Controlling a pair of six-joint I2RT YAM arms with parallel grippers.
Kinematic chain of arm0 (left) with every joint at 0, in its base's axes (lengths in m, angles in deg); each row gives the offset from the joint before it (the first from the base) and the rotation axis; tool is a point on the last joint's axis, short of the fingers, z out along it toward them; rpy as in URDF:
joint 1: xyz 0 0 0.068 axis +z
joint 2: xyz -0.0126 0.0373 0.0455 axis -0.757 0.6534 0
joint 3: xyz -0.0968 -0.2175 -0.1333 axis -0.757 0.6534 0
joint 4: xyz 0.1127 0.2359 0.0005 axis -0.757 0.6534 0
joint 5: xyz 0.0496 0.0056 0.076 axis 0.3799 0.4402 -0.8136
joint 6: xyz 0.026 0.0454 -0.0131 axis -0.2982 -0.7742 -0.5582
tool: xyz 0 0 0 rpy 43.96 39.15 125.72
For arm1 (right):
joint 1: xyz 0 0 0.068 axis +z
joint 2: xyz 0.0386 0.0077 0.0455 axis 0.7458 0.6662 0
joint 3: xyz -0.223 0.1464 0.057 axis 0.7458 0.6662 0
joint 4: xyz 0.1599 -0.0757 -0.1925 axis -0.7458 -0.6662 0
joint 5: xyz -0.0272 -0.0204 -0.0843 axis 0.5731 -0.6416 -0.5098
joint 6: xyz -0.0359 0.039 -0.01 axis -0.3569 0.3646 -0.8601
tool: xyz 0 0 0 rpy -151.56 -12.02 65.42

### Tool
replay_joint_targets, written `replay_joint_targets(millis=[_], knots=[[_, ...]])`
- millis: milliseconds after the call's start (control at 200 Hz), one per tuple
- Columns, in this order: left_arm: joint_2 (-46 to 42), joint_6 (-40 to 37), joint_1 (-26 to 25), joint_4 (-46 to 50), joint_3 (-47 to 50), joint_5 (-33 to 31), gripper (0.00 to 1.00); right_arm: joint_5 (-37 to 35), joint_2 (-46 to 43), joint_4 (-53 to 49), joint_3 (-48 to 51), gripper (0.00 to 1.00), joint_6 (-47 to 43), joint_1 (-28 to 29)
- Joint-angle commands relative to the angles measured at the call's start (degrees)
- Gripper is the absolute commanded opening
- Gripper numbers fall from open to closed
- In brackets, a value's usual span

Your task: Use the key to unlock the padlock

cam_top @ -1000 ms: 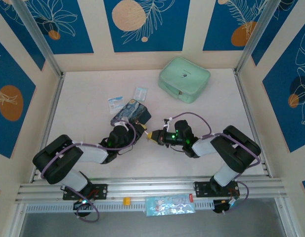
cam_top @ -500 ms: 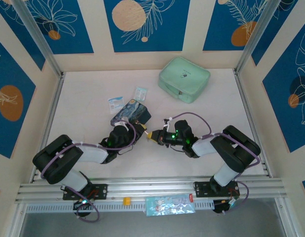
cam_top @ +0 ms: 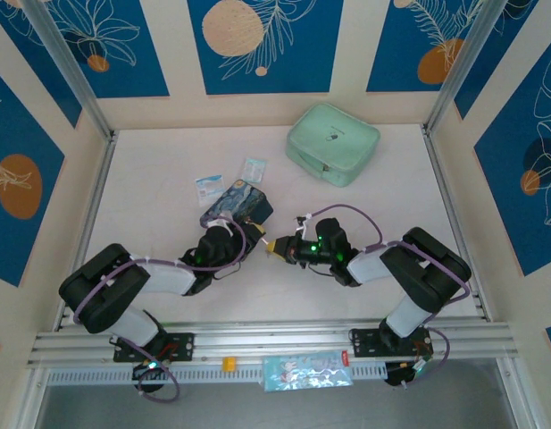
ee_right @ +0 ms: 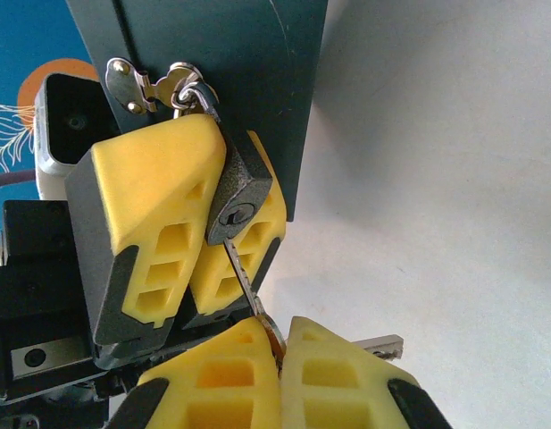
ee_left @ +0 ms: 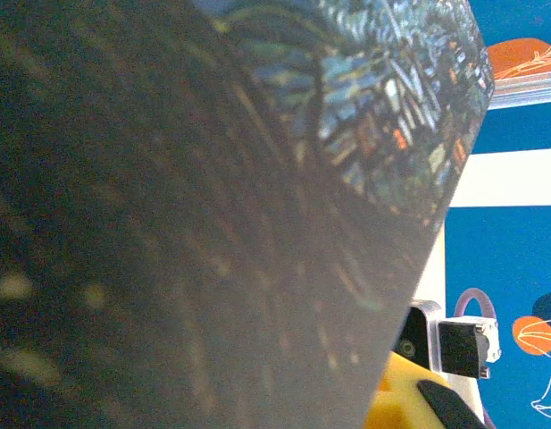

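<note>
The small dark padlock [ee_right: 242, 183] hangs by its silvery shackle from the hasp [ee_right: 150, 85] of the dark blue tin box [ee_right: 239, 63]. My left gripper [ee_right: 223, 161] is shut on the padlock body, one yellow finger on each side. The thin silvery key [ee_right: 246, 277] has its tip at the keyhole on the padlock's underside. My right gripper [ee_right: 277, 335] is shut on the key's head, and a second key [ee_right: 382, 342] of the bunch sticks out to the right. In the top view the left gripper [cam_top: 249, 234] and right gripper [cam_top: 275, 245] meet beside the tin box [cam_top: 235, 204].
A mint green pouch [cam_top: 333, 143] lies at the back right. Two small blue-and-white packets [cam_top: 208, 188] [cam_top: 254, 168] lie just behind the tin box. In the left wrist view the box's painted wall [ee_left: 212, 223] is pressed close to the camera.
</note>
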Motion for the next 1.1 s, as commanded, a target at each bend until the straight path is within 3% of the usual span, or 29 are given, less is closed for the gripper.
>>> replay_joint_targets(millis=[0, 760, 1095], knots=[[-0.96, 0.56, -0.65, -1.96, -1.54, -0.37, 0.0, -0.86, -0.43, 1.0, -0.1, 0.0, -1.03, -0.29], [-1.16, 0.48, -1.34, -2.9, -1.23, -0.54, 0.0, 0.16, 4.88, 6.32, -3.96, 0.0, 0.13, -0.82], [-0.75, -0.16, -1.93, -3.57, -0.84, -1.25, 0.0, 0.2, 2.36, 4.58, -4.7, 0.0, -0.91, 0.68]])
